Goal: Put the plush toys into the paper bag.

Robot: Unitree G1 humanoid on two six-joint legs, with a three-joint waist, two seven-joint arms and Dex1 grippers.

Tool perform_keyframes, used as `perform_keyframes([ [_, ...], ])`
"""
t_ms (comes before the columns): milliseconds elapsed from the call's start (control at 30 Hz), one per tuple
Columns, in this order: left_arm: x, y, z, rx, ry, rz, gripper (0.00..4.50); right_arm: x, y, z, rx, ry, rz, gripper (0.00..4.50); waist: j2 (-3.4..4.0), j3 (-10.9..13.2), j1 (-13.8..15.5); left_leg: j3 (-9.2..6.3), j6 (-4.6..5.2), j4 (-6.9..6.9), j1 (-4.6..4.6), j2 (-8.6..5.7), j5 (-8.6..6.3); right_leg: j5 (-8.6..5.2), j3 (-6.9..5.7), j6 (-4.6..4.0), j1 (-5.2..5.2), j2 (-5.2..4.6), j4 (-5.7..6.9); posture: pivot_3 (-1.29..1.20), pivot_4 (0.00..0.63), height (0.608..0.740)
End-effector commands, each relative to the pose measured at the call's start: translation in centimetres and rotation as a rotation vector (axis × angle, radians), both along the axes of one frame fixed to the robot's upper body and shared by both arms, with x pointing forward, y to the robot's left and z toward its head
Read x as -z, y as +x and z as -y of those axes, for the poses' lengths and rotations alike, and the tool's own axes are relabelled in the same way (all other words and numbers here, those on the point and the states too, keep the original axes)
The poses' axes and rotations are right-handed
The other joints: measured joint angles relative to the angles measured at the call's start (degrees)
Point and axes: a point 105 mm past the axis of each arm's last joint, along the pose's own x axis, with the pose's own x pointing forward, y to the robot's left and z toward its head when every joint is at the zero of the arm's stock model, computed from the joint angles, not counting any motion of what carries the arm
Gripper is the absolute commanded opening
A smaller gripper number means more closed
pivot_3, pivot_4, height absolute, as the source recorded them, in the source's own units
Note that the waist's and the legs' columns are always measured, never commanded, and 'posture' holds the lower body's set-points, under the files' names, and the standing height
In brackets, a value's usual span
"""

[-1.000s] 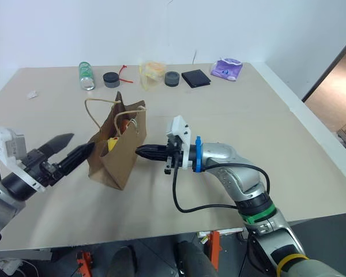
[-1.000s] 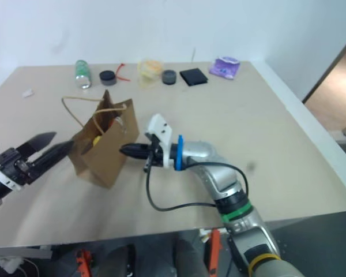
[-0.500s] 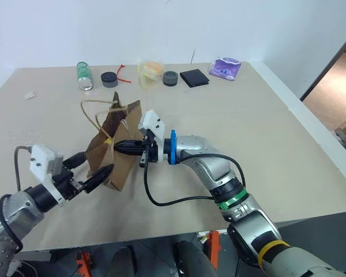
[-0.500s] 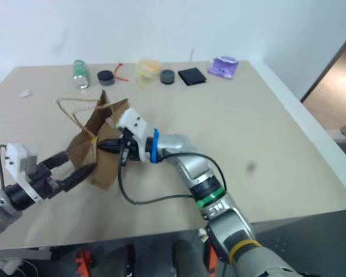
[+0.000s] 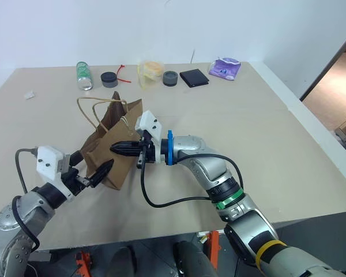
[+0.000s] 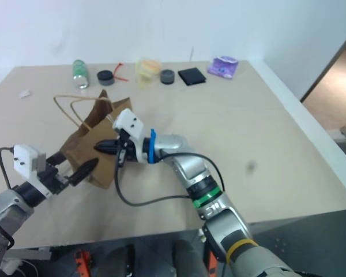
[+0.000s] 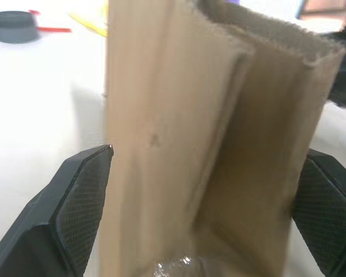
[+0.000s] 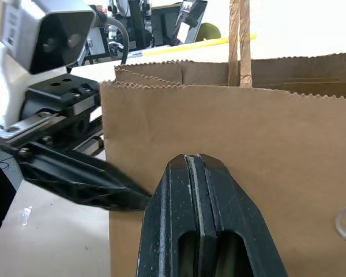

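Bag between two hands: the brown kraft paper bag with twisted tan cord handles (image 5: 112, 147) stands upright on the beige worktop (image 5: 259, 150), its long axis vertical and its mouth facing up. The left hand (image 5: 93, 171) sits low at the bag's near left corner, its two black fingers (image 7: 81, 190) spread wide on either side of the folded bag edge, apart from the paper and gripping nothing. The right hand (image 5: 122, 148) points level at the bag's broad face, fingers pressed together and empty, tips at the paper. The left hand looks better placed to take hold of the bag. One paper bag is visible; the plush toys cannot be made out, so whether they lie inside cannot be told.
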Motion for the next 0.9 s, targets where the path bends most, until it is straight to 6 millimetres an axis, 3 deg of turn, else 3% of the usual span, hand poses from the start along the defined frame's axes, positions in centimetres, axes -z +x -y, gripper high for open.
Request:
perform_keyframes([
  [33, -0.3, 0.4, 0.5, 0.0, 0.007, 0.04, 4.25, -2.3, -0.7, 0.0, -0.029, 0.055, 0.058, 0.03, 0.0, 0.0, 0.0, 0.0, 0.0, 0.0, 0.0, 0.0, 0.0, 0.0, 0.0, 0.0, 0.0, 0.0, 0.0, 0.0, 0.15, 0.74],
  [100, -0.2, 0.5, 0.6, 0.001, 0.008, 0.043, 3.66, -2.3, -0.7, 0.1, -0.031, 0.056, 0.058, 0.0, 0.0, 0.0, 0.0, 0.0, 0.0, 0.0, -0.01, 0.0, 0.0, 0.0, 0.01, 0.0, 0.0, 0.0, 0.0, 0.0, 0.15, 0.74],
  [333, -0.4, 1.1, 1.1, 0.025, -0.032, 0.05, 0.17, -2.6, -0.9, 1.1, -0.034, 0.061, 0.053, 0.0, 0.0, 0.0, 0.0, -0.02, 0.0, 0.0, -0.01, 0.0, 0.0, 0.0, -0.01, 0.0, 0.01, 0.01, 0.0, 0.0, 0.15, 0.74],
  [467, -0.5, 1.3, 1.1, 0.04, -0.035, 0.056, 0.08, -4.5, -1.6, 5.1, -0.092, 0.129, -0.01, 0.0, 0.0, 0.0, 0.3, -0.02, 0.0, 0.0, -0.04, 0.0, 0.0, -0.02, -0.01, 0.03, 0.01, 0.0, 0.0, 0.0, 0.15, 0.74],
  [500, -0.7, 1.3, 1.1, 0.045, -0.035, 0.061, 0.0, -5.2, -1.7, 6.6, -0.107, 0.145, -0.03, 0.64, 0.0, 0.0, 0.6, -0.03, 0.0, 0.0, -0.07, -0.02, 0.0, -0.04, -0.01, 0.05, 0.03, -0.01, -0.01, 0.0, 0.15, 0.74],
  [533, -0.7, 1.4, 1.1, 0.052, -0.035, 0.065, 0.0, -5.7, -1.6, 8.0, -0.111, 0.151, -0.045, 0.9, 0.0, 0.0, 0.8, -0.04, 0.01, 0.02, -0.1, -0.03, 0.0, -0.08, 0.01, 0.12, 0.05, -0.03, -0.01, 0.0, 0.15, 0.74],
  [667, -1.3, 1.1, 2.1, 0.179, -0.015, 0.08, 0.0, -8.2, -0.7, 15.5, -0.078, 0.112, -0.039, 2.77, 0.01, 0.1, 1.3, -0.01, 0.0, 0.04, -0.12, -0.09, 0.0, -0.09, 0.02, 0.12, 0.05, -0.11, -0.1, 0.0, 0.15, 0.74],
  [733, -1.5, 0.8, 2.9, 0.27, -0.015, 0.07, 0.0, -8.9, -0.6, 18.0, -0.065, 0.075, -0.029, 3.65, 0.06, 0.1, 1.3, 0.04, 0.0, 0.02, -0.06, -0.1, -0.03, -0.09, 0.05, 0.11, 0.05, -0.12, -0.13, 0.0, 0.15, 0.74],
  [767, -1.5, 0.6, 3.1, 0.303, -0.015, 0.064, 0.0, -9.1, -0.7, 18.7, -0.065, 0.061, -0.029, 4.38, 0.06, 0.1, 1.3, 0.03, 0.02, 0.01, -0.05, -0.1, -0.04, -0.1, 0.04, 0.09, 0.03, -0.09, -0.13, 0.0, 0.15, 0.74],
  [900, -2.3, 0.3, 3.7, 0.485, 0.074, 0.088, 0.0, -9.1, -0.7, 21.5, -0.032, -0.043, -0.003, 4.38, 0.1, 0.1, 1.0, -0.01, 0.16, -0.03, 0.04, -0.08, -0.17, -0.16, 0.05, -0.01, 0.03, 0.02, -0.14, 0.0, 0.15, 0.74],
])
